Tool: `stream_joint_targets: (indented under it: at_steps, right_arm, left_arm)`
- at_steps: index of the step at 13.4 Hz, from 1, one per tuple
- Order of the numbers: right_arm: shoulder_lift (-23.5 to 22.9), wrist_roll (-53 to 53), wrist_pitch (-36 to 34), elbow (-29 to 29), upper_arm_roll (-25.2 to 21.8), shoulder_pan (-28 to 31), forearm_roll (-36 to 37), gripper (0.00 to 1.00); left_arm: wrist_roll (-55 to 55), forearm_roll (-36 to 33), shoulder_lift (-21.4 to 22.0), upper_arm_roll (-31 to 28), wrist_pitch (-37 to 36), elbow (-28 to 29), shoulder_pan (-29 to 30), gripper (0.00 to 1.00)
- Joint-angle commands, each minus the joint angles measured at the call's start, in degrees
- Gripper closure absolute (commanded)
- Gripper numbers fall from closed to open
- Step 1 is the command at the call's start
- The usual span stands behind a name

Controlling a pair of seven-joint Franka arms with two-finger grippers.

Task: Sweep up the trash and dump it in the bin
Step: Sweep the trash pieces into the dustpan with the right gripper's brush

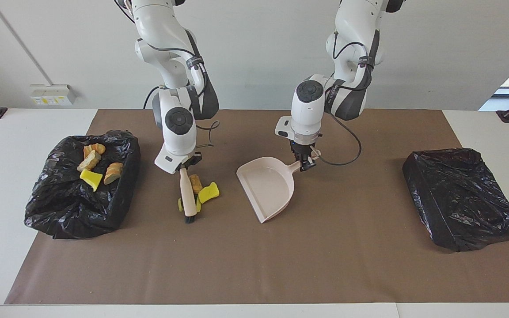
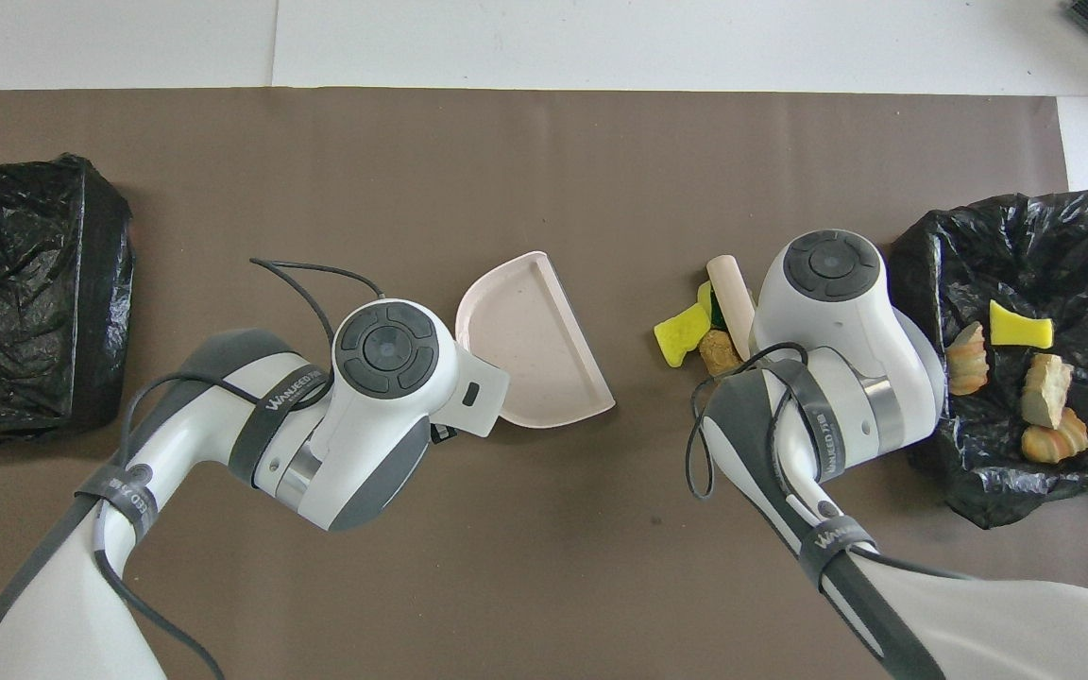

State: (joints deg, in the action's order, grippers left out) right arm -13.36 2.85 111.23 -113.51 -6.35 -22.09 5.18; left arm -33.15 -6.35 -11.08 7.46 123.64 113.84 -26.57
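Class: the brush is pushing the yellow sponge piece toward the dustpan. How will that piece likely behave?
The yellow sponge piece looks like light foam, so the brush should probably shift it easily. Its flat, irregular shape suggests it will slide or flip, not roll. Being soft, it may squash against the tan chunk beside it.

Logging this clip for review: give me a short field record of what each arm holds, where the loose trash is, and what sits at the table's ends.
left end effector: shut on the dustpan handle, pan flat on the mat
right end effector: shut on the brush, bristles down on the mat
loose trash: three scraps bunched against the brush, short of the dustpan
open black bag: right arm's end, four scraps on it
closed black bag: left arm's end
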Motion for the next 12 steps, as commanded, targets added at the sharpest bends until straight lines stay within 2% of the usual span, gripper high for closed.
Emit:
stream_joint_targets:
  at_steps: [1, 3, 9, 12]
  right_arm:
    - [0.96, 0.22, 2.14, -1.89, 0.2, -0.5, -4.29, 1.0]
    - [0.97, 1.01, 2.58, -1.71, 0.2, -2.87, -5.87, 1.0]
    - [0.44, 9.0, 6.54, -1.19, 0.2, -7.61, -20.98, 1.0]
    - [0.44, 14.61, 6.81, -0.22, 0.2, -10.95, -25.21, 1.0]
  left_arm:
    - [-0.43, -1.21, 2.2, -0.07, 2.04, 2.96, 0.38, 1.0]
    - [-0.34, -1.21, 2.29, -0.08, 2.22, 3.23, 0.38, 1.0]
    - [-0.43, -1.21, 2.29, -0.08, 2.66, 3.32, 0.38, 1.0]
    - [-2.88, -1.21, 2.2, -0.08, 3.01, 3.32, 1.17, 1.0]
